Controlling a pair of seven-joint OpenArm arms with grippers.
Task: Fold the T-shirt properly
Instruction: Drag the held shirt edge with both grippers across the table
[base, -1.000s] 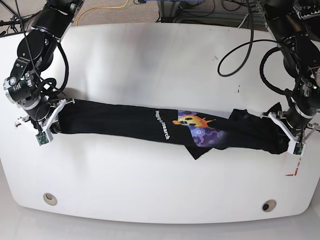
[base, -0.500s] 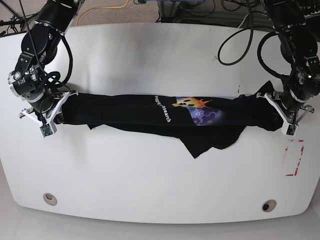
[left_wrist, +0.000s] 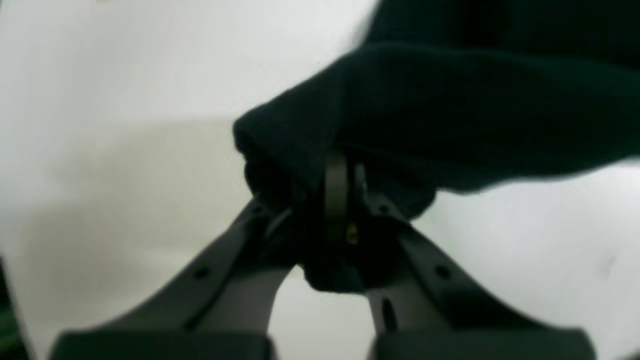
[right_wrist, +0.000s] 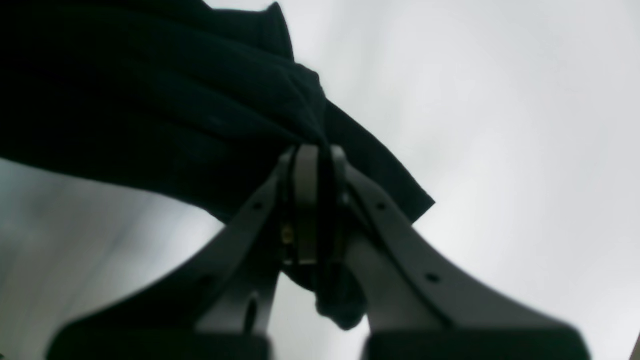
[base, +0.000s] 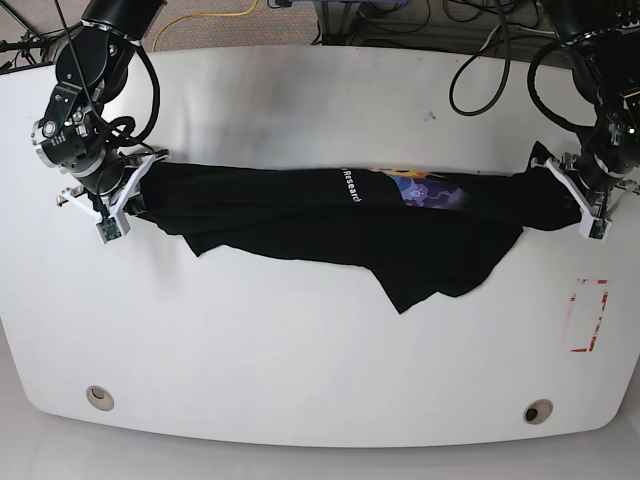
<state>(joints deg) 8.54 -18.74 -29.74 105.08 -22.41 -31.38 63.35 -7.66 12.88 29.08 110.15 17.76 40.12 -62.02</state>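
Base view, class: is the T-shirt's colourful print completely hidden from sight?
No. On the T-shirt, a strip of orange and purple-blue print shows beside white lettering along its top edge.

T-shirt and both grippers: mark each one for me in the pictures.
T-shirt (base: 300, 225): base view, on the black cloth left of the print.
Left gripper (left_wrist: 345, 185): left wrist view, between the fingertips pinching the bunched cloth.
Right gripper (right_wrist: 320, 165): right wrist view, between the fingertips closed on the cloth.

Between your two grippers the T-shirt (base: 340, 225) spans the table (base: 300, 360) and blocks passage; toward the near edge beyond its hanging flap, bare surface lies open, and likewise beyond it.
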